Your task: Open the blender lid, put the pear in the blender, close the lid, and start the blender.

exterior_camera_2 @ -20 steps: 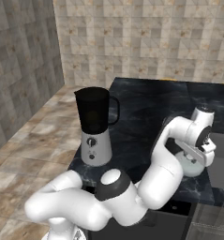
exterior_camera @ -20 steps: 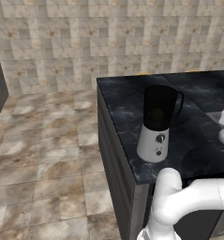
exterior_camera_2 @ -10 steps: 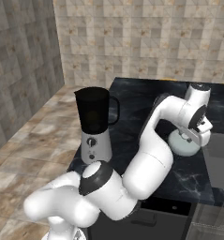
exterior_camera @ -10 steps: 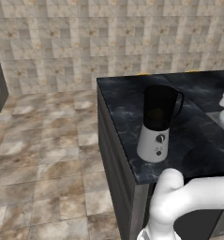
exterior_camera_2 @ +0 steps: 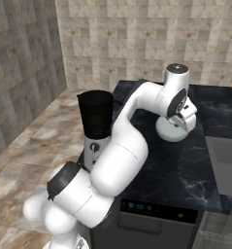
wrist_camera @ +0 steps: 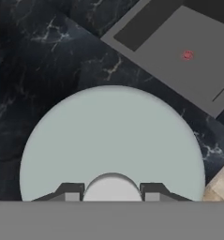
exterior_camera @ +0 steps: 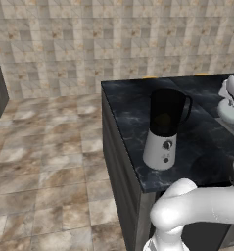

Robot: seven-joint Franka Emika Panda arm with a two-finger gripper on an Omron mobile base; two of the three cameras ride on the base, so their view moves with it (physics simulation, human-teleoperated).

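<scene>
From the left base view I see the blender (exterior_camera: 165,130) lidless near the counter's front-left corner. From the right, my gripper (exterior_camera_2: 181,118) sits on the blender lid (exterior_camera_2: 172,132) at three o'clock. Hand view: fingertips (wrist_camera: 70,191) flank the lid's knob (wrist_camera: 112,186), narrowly spread; lid held.

The blender (exterior_camera: 165,130) stands lidless near the desk's (exterior_camera_2: 185,170) front-left corner, jar mouth open from above; its side handle juts to the right. The lid (wrist_camera: 111,145) is held in the gripper above the desk, well apart from the blender, just beside the sink (wrist_camera: 179,51). The hand (wrist_camera: 111,190) sits directly over the lid, fingertips (wrist_camera: 69,191) flanking the knob (wrist_camera: 111,185). Bare dark desk lies between blender and lid.
</scene>
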